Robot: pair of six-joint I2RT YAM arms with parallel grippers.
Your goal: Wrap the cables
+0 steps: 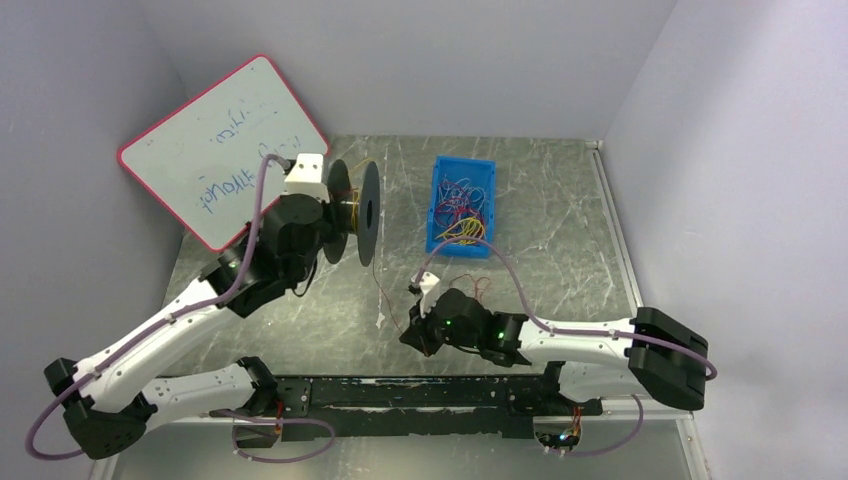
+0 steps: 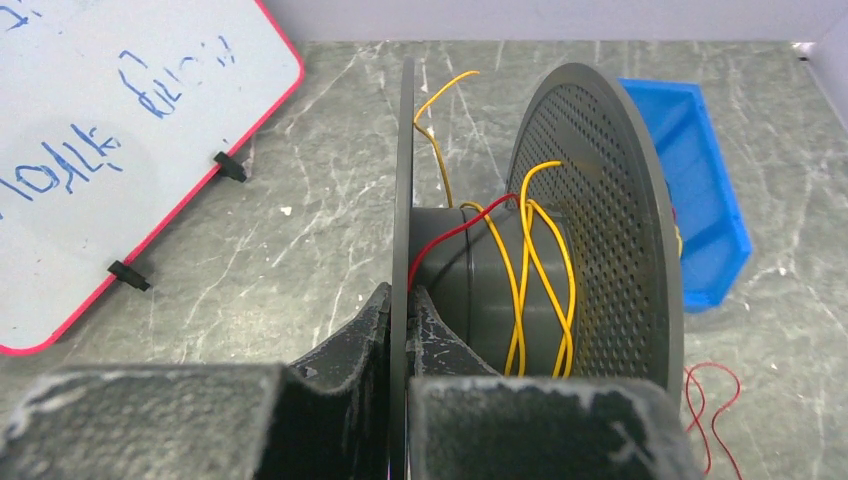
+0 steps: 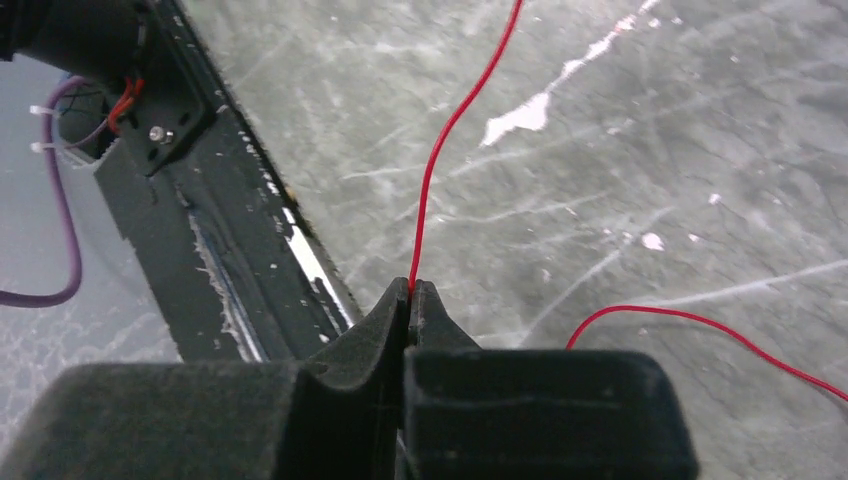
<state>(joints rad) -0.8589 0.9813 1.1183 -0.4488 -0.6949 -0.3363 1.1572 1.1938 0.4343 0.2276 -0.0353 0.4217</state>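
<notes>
Above the marbled grey tabletop, the left gripper clamps the dark grey perforated plastic spool by one flange; off it the thin red cable runs nearward into the right gripper (pinched tight).

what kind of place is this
Probably a robotics lab test cell: pale walls box in a marbled grey table, with a handwritten whiteboard propped at the back and a blue bin of loose cables.
</notes>
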